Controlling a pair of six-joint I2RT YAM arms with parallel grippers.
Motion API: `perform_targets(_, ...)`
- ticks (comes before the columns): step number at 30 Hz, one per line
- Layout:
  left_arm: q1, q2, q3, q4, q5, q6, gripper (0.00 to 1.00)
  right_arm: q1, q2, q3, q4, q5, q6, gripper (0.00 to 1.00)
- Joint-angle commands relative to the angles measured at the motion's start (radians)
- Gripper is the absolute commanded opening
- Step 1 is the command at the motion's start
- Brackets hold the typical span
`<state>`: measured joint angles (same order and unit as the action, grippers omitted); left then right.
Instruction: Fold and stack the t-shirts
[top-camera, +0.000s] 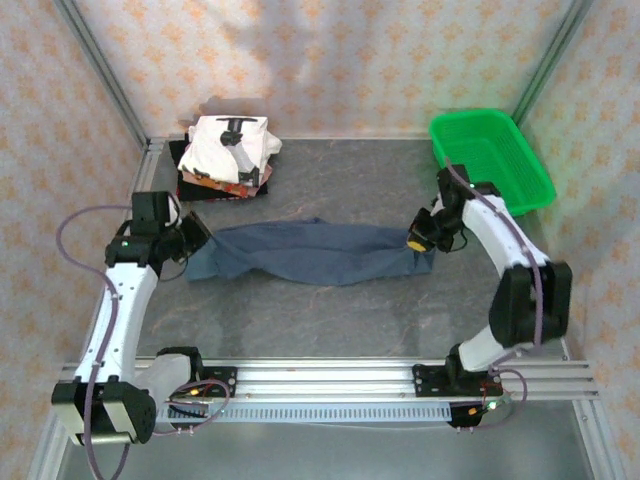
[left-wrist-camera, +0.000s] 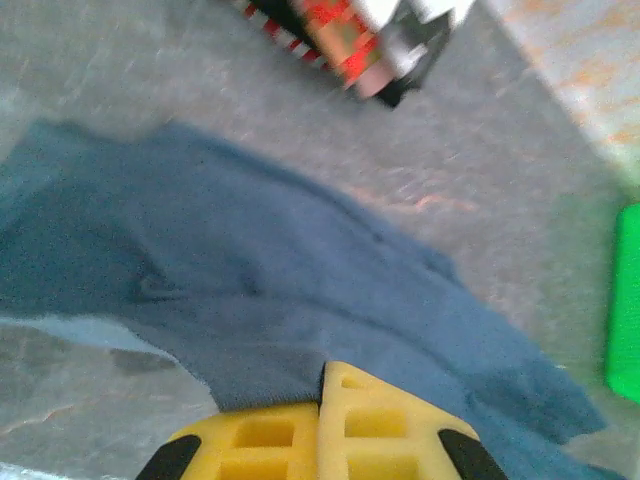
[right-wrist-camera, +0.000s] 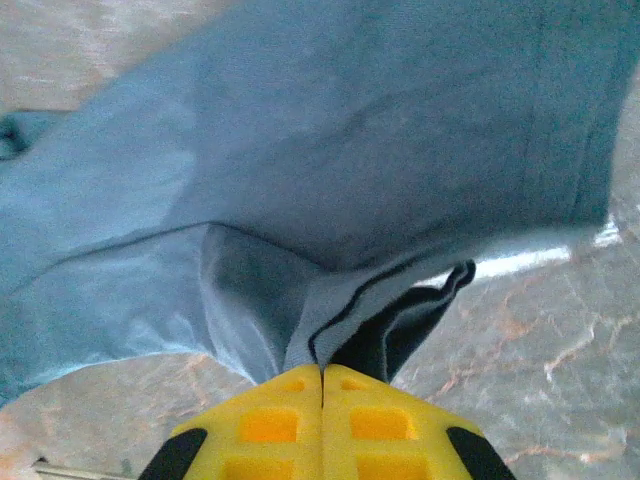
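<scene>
Nearest, at bottom centre of the left wrist view: left gripper (left-wrist-camera: 322, 385), yellow fingers pressed together on the edge of the blue shirt (left-wrist-camera: 300, 290). Likewise at bottom centre of the right wrist view: right gripper (right-wrist-camera: 322, 378) pinched tight on a bunched fold of the same cloth, with a dark seam curling just above the fingertips.

From overhead, stretches across the middle of the frame as a long, narrow, slightly twisted band (top-camera: 310, 252), one end at the left gripper (top-camera: 195, 240) at centre left, the other at the right gripper (top-camera: 418, 240) at centre right. Seems to sag onto the grey table (top-camera: 330, 310) in between; hard to tell whether lifted clear anywhere. Looks thin, soft and rumpled, dusty navy, with a paler face along the lower edge in both wrist views. No tidy fold anywhere.

Farther back, upper left: stack of folded shirts (top-camera: 228, 155), white with black print on top, red and dark layers beneath, near the blue shirt but apart from it. Upper right: green basket (top-camera: 470, 118).

Judging from this: several shirts done and piled. For the blue one, needs laying flat, folding, then placing on the stack.
</scene>
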<state>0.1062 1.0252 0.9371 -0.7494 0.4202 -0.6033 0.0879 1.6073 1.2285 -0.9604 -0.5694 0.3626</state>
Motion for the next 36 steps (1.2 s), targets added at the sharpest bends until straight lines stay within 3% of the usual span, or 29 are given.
perform_targets(1, -0.010, -0.022, -0.092, 0.039, -0.052, -0.008, 0.00, -0.007, 0.130, 0.022, 0.105, 0.025, -0.024, 0.00)
perform_targets(4, -0.011, -0.019, -0.138, 0.039, -0.069, 0.010, 0.00, -0.007, 0.186, 0.050, 0.181, 0.041, -0.013, 0.13)
perform_targets(7, -0.011, -0.005, -0.159, 0.044, -0.068, 0.027, 0.00, -0.007, 0.124, 0.043, 0.190, 0.071, -0.011, 0.40)
perform_targets(12, -0.010, 0.015, -0.203, 0.075, -0.062, 0.024, 0.00, -0.007, -0.095, -0.096, 0.080, 0.149, -0.031, 0.50)
perform_targets(17, -0.011, 0.034, -0.219, 0.094, -0.055, 0.025, 0.00, -0.007, -0.265, -0.320, 0.094, 0.119, 0.050, 0.47)
perform_targets(21, -0.010, 0.050, -0.218, 0.096, -0.049, 0.038, 0.00, -0.007, -0.273, -0.448, 0.228, 0.054, 0.127, 0.41)
perform_targets(27, -0.010, 0.045, -0.226, 0.073, -0.053, 0.051, 0.00, -0.007, -0.183, -0.469, 0.352, 0.050, 0.152, 0.37)
perform_targets(36, -0.010, -0.009, -0.245, 0.039, -0.060, 0.047, 0.00, -0.009, -0.119, -0.465, 0.396, 0.074, 0.151, 0.35)
